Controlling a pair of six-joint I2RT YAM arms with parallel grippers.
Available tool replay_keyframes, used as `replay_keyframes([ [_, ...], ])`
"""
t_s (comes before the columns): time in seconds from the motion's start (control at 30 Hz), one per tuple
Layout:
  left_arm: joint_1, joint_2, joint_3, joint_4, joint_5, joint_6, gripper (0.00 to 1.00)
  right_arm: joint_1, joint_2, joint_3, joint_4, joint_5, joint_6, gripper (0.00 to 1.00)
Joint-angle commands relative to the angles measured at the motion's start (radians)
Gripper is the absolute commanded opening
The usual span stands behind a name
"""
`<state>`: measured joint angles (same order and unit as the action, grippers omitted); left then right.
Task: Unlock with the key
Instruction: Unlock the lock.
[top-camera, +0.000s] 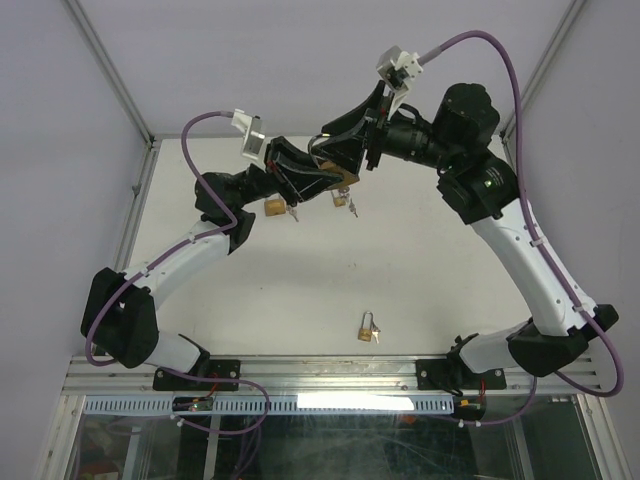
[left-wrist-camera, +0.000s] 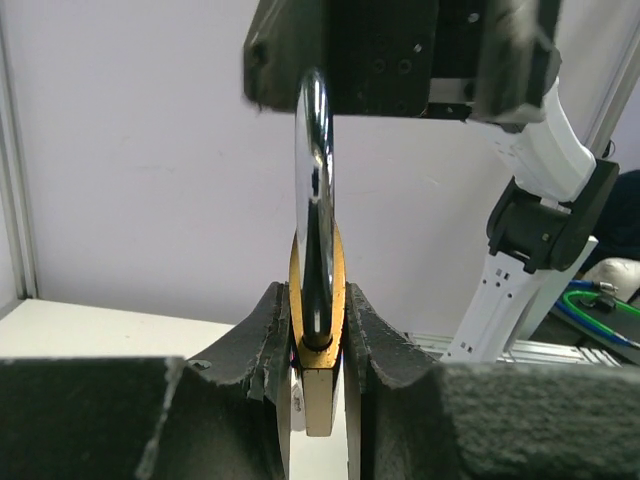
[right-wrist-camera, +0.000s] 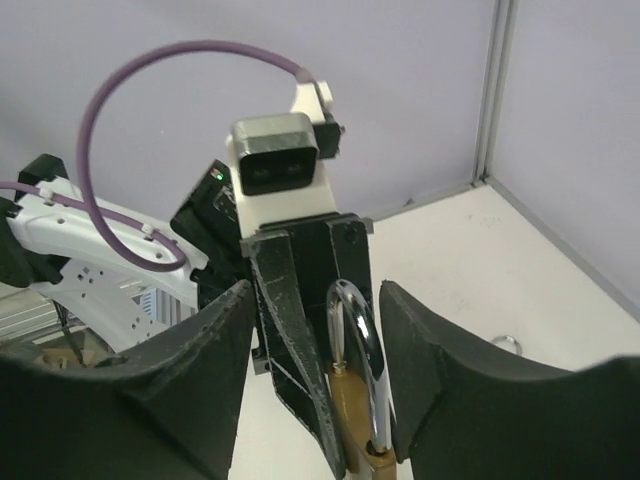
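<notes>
A brass padlock (left-wrist-camera: 318, 390) with a chrome shackle (left-wrist-camera: 316, 190) stands upright between my left gripper's (left-wrist-camera: 318, 300) fingers, which are shut on its body. In the top view both grippers meet above the far middle of the table, my left gripper (top-camera: 335, 178) against my right gripper (top-camera: 352, 160). From the right wrist, my right gripper (right-wrist-camera: 315, 300) is open, its fingers standing on either side of the shackle (right-wrist-camera: 362, 360) and the left gripper's fingers; the right finger (right-wrist-camera: 430, 370) is close beside the shackle. I cannot pick out the key for certain.
Under the grippers on the white table (top-camera: 420, 290) lie a brass padlock with a key (top-camera: 275, 208) and another small brass and silver piece (top-camera: 345, 203). A third padlock (top-camera: 369, 328) lies near the front middle. A metal ring (right-wrist-camera: 508, 343) rests on the table.
</notes>
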<state>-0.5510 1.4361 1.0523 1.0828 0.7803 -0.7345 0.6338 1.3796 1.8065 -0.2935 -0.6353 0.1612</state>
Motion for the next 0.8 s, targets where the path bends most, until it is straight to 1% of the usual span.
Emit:
replay_keyframes([
  [0.0, -0.007, -0.026, 0.057, 0.073, 0.041, 0.02, 0.0, -0.004, -0.004, 0.026, -0.094, 0.053, -0.127, 0.51],
  [0.1, -0.004, -0.023, 0.057, 0.072, 0.065, 0.015, 0.0, -0.017, -0.025, 0.025, -0.113, 0.042, -0.166, 0.51],
  [0.17, -0.004, -0.015, 0.064, 0.078, 0.082, 0.016, 0.0, -0.024, -0.014, 0.044, -0.162, 0.035, -0.181, 0.47],
  [0.2, -0.004, -0.014, 0.068, 0.08, 0.089, 0.018, 0.0, -0.025, -0.003, 0.063, -0.193, 0.034, -0.186, 0.44],
  [0.27, -0.003, -0.014, 0.074, 0.078, 0.097, 0.023, 0.0, -0.024, 0.022, 0.1, -0.257, 0.032, -0.19, 0.29],
  [0.3, -0.004, -0.014, 0.076, 0.072, 0.098, 0.028, 0.0, -0.025, 0.03, 0.112, -0.281, 0.026, -0.191, 0.24],
  [0.4, -0.004, -0.014, 0.086, 0.009, 0.093, 0.064, 0.0, -0.025, 0.024, 0.101, -0.3, 0.058, -0.177, 0.2],
  [0.47, -0.005, -0.015, 0.097, -0.051, 0.083, 0.104, 0.0, -0.024, 0.013, 0.072, -0.279, 0.07, -0.156, 0.07],
  [0.5, -0.006, -0.014, 0.107, -0.107, 0.071, 0.128, 0.0, -0.025, 0.009, 0.059, -0.267, 0.064, -0.143, 0.0],
  [0.63, -0.016, 0.013, 0.145, -0.291, -0.008, 0.241, 0.0, -0.024, 0.006, 0.03, -0.252, 0.075, -0.075, 0.0],
  [0.77, -0.047, 0.006, 0.159, -0.463, -0.151, 0.422, 0.0, -0.023, -0.014, -0.029, -0.195, 0.197, 0.062, 0.0],
])
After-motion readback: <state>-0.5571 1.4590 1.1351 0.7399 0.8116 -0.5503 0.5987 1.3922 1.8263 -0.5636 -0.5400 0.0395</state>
